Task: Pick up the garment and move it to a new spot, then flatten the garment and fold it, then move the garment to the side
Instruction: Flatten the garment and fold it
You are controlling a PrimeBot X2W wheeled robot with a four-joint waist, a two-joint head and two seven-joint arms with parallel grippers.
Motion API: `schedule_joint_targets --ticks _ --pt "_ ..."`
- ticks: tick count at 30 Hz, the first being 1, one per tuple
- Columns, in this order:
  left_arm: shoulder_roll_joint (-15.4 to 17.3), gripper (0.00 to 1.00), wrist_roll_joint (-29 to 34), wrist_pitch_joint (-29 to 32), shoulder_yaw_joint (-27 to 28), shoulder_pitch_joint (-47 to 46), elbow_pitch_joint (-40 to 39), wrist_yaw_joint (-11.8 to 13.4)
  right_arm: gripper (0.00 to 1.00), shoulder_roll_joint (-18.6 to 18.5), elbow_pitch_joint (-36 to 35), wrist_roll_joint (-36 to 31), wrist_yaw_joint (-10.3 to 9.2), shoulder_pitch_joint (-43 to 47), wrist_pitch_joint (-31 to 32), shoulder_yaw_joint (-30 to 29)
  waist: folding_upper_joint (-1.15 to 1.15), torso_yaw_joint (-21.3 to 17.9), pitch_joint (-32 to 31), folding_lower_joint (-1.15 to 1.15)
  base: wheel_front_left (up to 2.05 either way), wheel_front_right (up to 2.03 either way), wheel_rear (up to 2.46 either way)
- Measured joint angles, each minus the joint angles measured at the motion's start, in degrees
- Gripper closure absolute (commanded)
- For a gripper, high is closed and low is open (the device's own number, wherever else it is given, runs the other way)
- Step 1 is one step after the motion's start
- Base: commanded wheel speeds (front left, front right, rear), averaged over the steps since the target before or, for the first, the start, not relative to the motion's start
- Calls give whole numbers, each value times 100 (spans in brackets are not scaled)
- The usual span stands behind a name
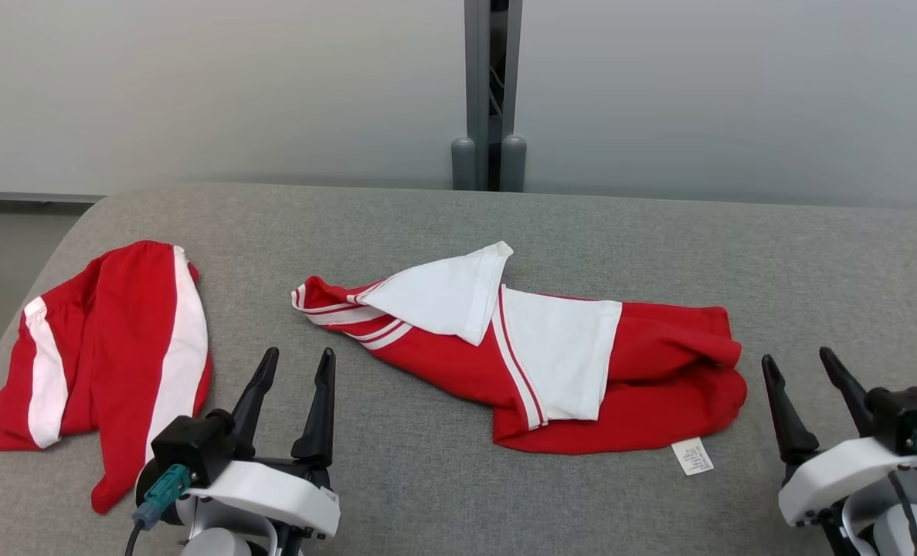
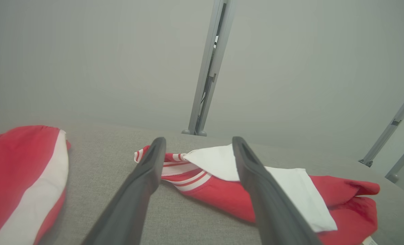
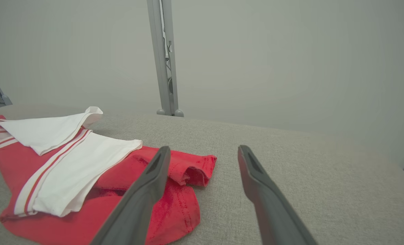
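Note:
A red and white garment (image 1: pixel 535 359) lies crumpled in the middle of the grey padded table (image 1: pixel 427 224), with a white care label at its lower right hem. In the left wrist view the same garment (image 2: pixel 222 190) lies beyond my fingers, and in the right wrist view the garment (image 3: pixel 69 177) spreads to the left. My left gripper (image 1: pixel 300 357) (image 2: pixel 196 143) hovers open to the near left of it, holding nothing. Open too, and apart from the cloth, my right gripper (image 1: pixel 798 359) (image 3: pixel 203 151) stands just right of the garment's red end.
A second red garment with white stripes (image 1: pixel 110 347) (image 2: pixel 21 180) lies at the table's left end. A grey post (image 1: pixel 489 93) rises behind the far edge against a plain wall. Bare cloth surface stretches along the far side and the right end.

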Motion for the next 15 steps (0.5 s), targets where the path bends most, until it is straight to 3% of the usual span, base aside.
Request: schedule_joint_targets --ticks 6,15 --pt "0 0 13 0 -27 -20 19 -25 0 -186 745 -71 -1 21 1 119 0 109 156 0 0 0 0" --pt "2 0 60 0 15 -180 44 -60 0 -207 1555 730 0 -584 36 892 0 278 492 0 0 0 0"
